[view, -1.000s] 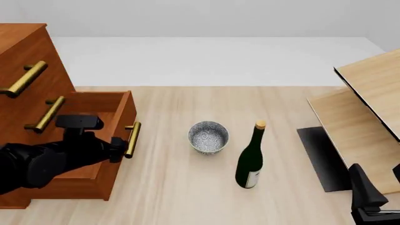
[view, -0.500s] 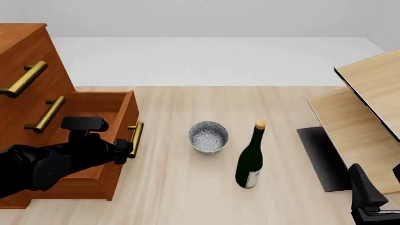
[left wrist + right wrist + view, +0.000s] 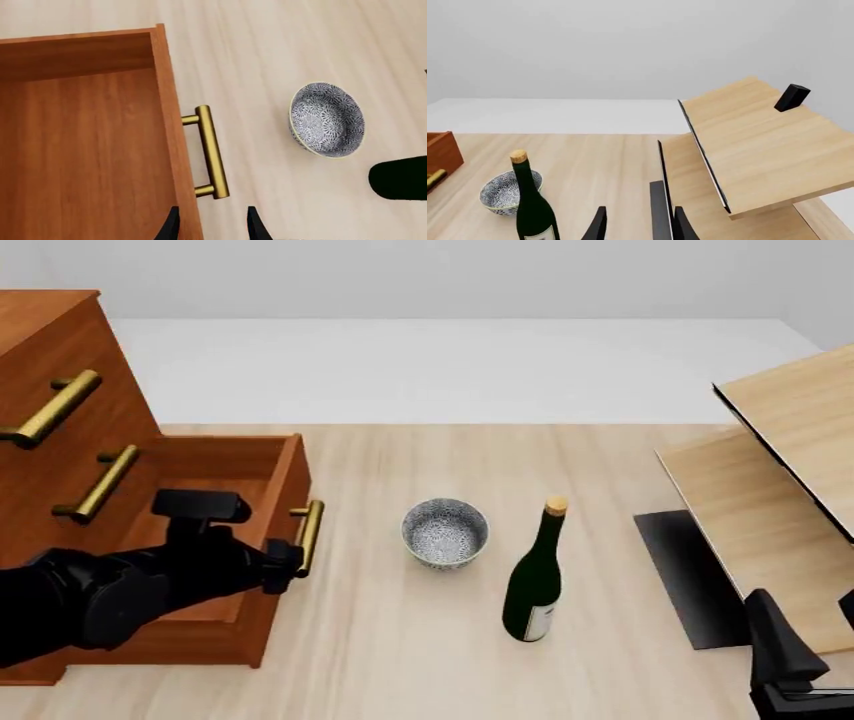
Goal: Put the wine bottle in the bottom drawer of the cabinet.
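Green and tall, the wine bottle [image 3: 537, 580] stands up on the table [image 3: 400, 640], just beside the bowl [image 3: 445, 532]. On the other side of the bowl, the bottom drawer [image 3: 274, 540] of the cabinet [image 3: 54, 390] is pulled out. The left gripper [image 3: 278, 568] is at its handle [image 3: 308, 537]; I cannot tell if it squeezes. The right gripper [image 3: 636, 227] waits low, fingers apart, holding nothing.

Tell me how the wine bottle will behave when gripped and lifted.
The wine bottle stands upright, tall and slim on a narrow base, so a sideways nudge would probably tip it, and once down it may roll. It looks like smooth, rigid glass, likely slippery and fairly heavy, so a grip near the body seems safer.
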`<state>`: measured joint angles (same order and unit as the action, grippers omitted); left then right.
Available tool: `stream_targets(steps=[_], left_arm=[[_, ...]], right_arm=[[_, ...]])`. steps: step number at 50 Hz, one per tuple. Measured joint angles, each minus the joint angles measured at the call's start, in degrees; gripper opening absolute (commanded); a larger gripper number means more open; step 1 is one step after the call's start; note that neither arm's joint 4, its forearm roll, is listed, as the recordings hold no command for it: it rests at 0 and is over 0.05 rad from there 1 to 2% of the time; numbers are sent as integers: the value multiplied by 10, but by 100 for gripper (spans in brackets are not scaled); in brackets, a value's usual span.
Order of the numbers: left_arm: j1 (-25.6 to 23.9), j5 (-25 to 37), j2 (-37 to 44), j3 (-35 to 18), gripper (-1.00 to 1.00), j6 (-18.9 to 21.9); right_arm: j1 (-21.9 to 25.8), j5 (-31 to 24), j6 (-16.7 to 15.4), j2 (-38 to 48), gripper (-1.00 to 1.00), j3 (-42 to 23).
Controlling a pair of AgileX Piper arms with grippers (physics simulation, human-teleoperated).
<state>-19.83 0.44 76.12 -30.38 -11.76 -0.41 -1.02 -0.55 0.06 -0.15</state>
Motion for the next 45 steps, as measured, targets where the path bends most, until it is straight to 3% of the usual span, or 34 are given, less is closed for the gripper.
stream_targets(steps=[28,35,45], left_arm=[[-3,20,-5,-7,100,-22],[-9,64,-33,-15,100,-10],[-34,135,-99,-71,100,47]], right_arm=[[-1,0,0,0,100,0],[-1,-1,0,0,100,0],[0,-1,1,0,100,0]])
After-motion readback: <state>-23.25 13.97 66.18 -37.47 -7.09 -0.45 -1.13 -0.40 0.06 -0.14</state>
